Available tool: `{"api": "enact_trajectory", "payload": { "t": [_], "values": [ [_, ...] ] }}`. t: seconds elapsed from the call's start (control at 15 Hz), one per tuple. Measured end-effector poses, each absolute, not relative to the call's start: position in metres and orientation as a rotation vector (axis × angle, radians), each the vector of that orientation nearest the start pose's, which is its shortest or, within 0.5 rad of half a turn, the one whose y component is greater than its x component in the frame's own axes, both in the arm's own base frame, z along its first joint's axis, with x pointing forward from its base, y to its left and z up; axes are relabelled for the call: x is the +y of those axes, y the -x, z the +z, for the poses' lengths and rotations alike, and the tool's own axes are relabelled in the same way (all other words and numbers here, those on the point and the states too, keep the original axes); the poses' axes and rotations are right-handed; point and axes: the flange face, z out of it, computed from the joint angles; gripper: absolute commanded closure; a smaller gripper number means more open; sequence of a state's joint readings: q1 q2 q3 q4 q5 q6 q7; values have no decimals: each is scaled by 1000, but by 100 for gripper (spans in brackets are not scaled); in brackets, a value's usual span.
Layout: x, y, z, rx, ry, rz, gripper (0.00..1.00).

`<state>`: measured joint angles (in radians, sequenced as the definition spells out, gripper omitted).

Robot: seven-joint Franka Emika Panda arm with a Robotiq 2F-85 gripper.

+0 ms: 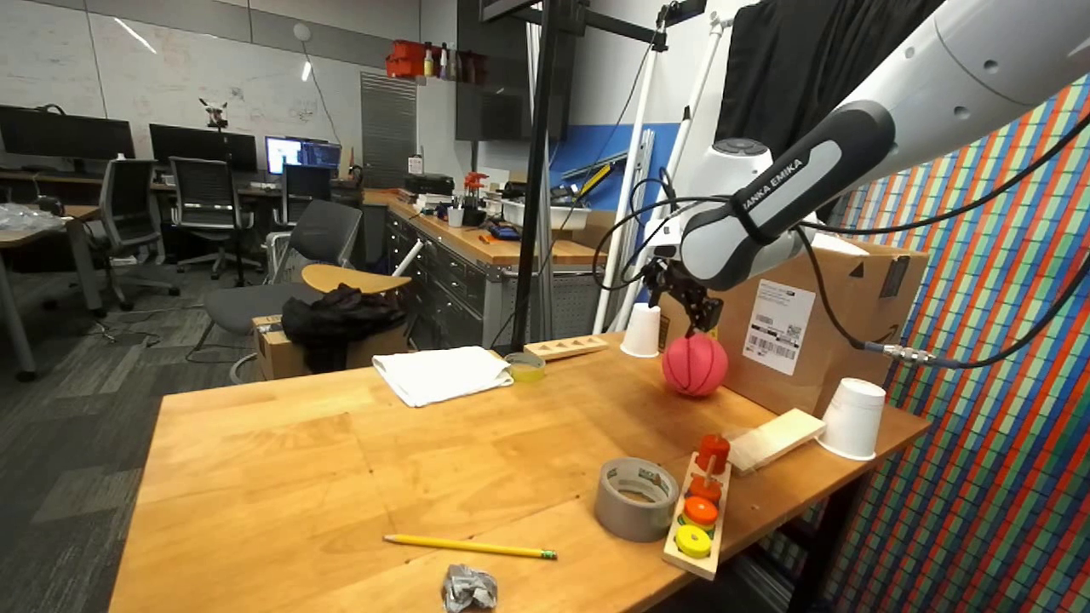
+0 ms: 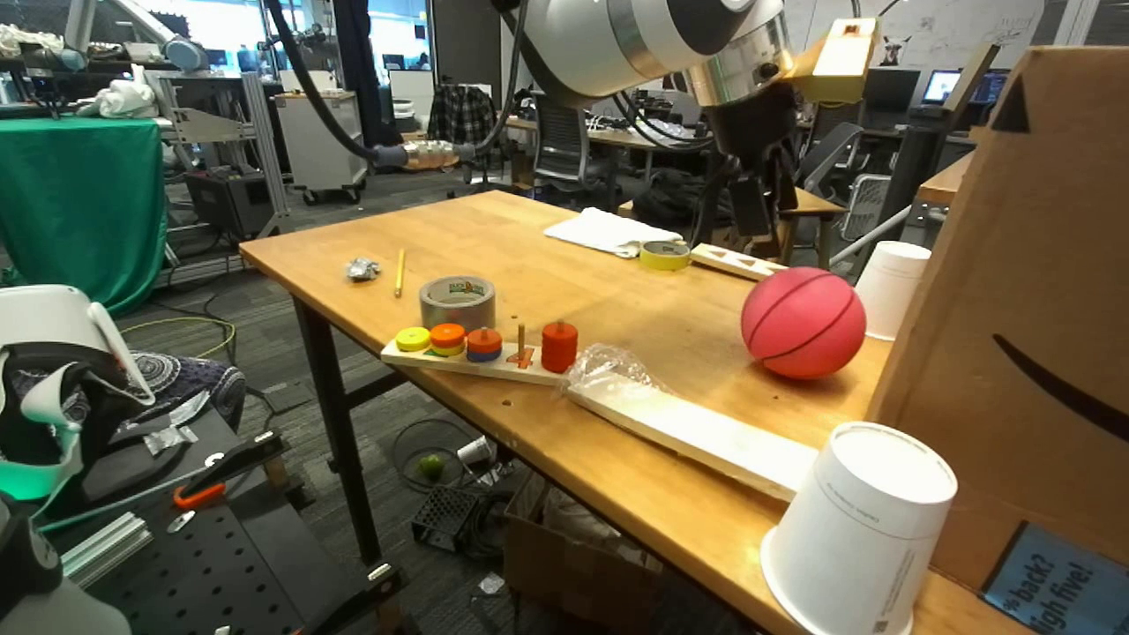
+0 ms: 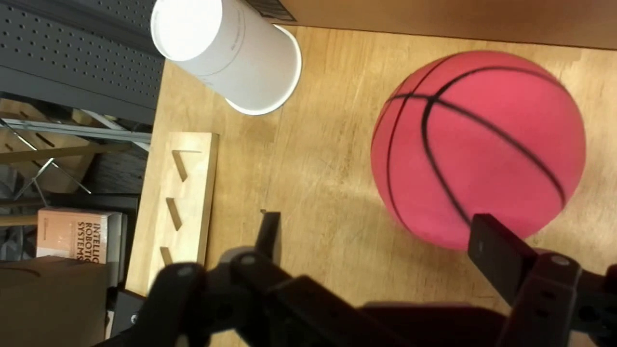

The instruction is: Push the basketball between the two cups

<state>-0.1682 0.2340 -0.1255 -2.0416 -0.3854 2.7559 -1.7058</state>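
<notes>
The jaws stand wide apart in the wrist view, bare desk [image 3: 328,202] showing between their fingers [image 3: 501,255], with hold of nothing. The lower-right finger hides a little of the pink ball [image 3: 477,144]; I can't make out whether it touches. The ball rests on the desk, right of centre in both exterior views, closer to the far cup [image 1: 642,330] than to the near cup [image 1: 853,419]. In an exterior view the box [image 2: 1032,238] covers part of the far cup, and the bottom edge clips the near one. The arm [image 1: 864,149] slants down from the upper right, cut off there, its wrist bent toward the ball.
</notes>
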Motion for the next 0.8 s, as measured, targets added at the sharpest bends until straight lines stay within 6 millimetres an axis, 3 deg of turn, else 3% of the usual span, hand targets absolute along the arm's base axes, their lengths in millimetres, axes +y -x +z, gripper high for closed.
{"api": "enact_trajectory", "payload": {
  "t": [0.47, 0.6, 0.8],
  "values": [
    [-156, -603, 378, 1978, -1710, 94, 0],
    [-136, -605, 379, 1987, -1773, 175, 0],
    [-88, -608, 400, 2032, -1806, 326, 0]
  ]
}}
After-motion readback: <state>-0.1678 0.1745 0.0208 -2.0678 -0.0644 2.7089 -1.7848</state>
